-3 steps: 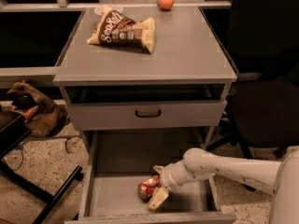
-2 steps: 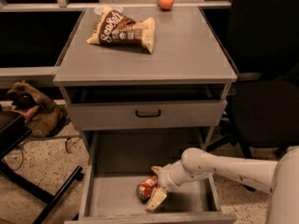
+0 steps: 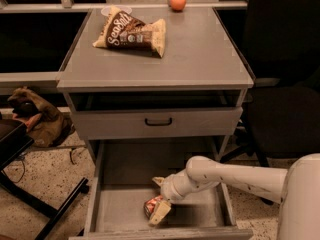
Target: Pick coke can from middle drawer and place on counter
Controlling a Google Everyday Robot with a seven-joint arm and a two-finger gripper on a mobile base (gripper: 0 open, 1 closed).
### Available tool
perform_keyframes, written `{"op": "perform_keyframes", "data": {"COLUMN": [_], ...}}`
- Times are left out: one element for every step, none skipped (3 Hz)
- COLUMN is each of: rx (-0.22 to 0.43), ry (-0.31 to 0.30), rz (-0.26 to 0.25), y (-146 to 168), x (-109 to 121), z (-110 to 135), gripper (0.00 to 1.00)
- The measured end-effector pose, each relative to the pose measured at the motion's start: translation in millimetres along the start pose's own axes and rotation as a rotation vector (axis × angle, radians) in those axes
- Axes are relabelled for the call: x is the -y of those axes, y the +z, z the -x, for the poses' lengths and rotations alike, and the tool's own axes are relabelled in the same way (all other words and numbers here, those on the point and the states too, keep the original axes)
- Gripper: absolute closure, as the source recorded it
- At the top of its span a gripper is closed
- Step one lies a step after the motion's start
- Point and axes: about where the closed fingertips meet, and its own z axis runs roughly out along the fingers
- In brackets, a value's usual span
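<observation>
The coke can [image 3: 151, 206], red-orange with silver ends, lies on the floor of the open middle drawer [image 3: 115, 209], near its front. My gripper [image 3: 159, 198] reaches in from the right on a white arm and is down at the can. Its fingers are spread, one cream fingertip [image 3: 160, 215] on the near side of the can and the other [image 3: 158, 181] behind it. The can rests on the drawer floor between them. The counter [image 3: 200, 54] is the grey cabinet top above.
A brown snack bag [image 3: 131, 32] lies on the counter's back left. A round orange fruit [image 3: 177, 1] sits at its far edge. The upper drawer front with a black handle [image 3: 158, 121] overhangs the open drawer. A black chair [image 3: 285, 99] stands right.
My arm and gripper have shifted slightly left in the drawer, closing in over the can. The can stays on the drawer floor.
</observation>
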Motion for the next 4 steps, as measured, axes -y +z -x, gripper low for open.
{"op": "perform_keyframes", "data": {"rx": [0.040, 0.042, 0.042, 0.042], "ry": [-0.040, -0.044, -0.044, -0.044], "rz": [0.032, 0.034, 0.034, 0.035], "y": [9.9, 10.6, 10.6, 10.6], "x": [-4.4, -4.9, -4.9, -4.9], "z": [21.3, 22.9, 22.9, 23.0], "gripper": [0.00, 0.17, 0.40, 0.38]}}
